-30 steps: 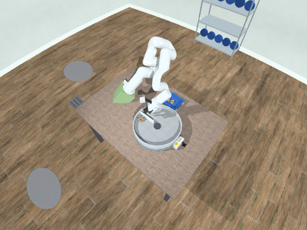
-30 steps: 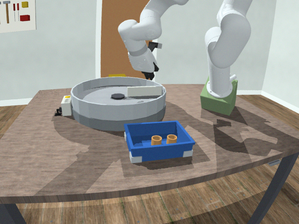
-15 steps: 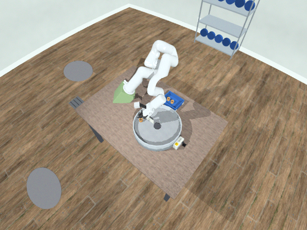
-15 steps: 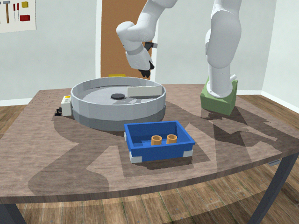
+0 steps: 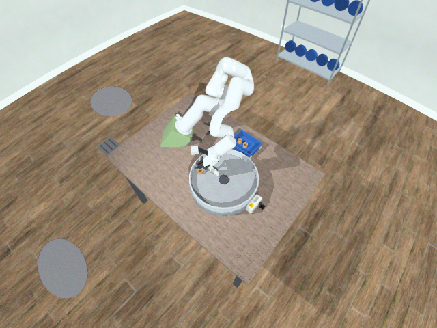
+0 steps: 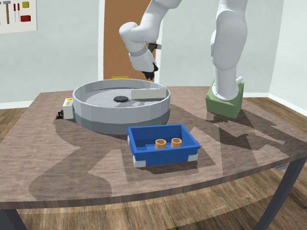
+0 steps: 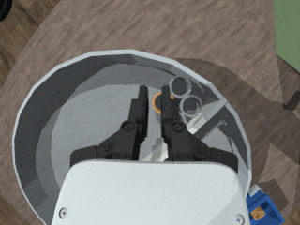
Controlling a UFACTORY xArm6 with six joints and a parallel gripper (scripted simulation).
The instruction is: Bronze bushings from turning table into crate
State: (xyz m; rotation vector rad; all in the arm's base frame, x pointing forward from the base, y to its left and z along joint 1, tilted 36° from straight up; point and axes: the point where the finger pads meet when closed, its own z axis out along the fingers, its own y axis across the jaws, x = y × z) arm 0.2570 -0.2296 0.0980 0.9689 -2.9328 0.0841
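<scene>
Overall, two bronze bushings (image 5: pixel 244 145) (image 6: pixel 160 144) (image 7: pixel 258 214) stand in one crate (image 5: pixel 255 149) (image 6: pixel 166 158) (image 7: pixel 277 217).

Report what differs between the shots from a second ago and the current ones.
The gripper moved away from the blue crate, toward the orange bushing on the turning table. Nothing was visibly taken or released. The two bushings in the crate and the turning table's pale bar stayed put.
</scene>
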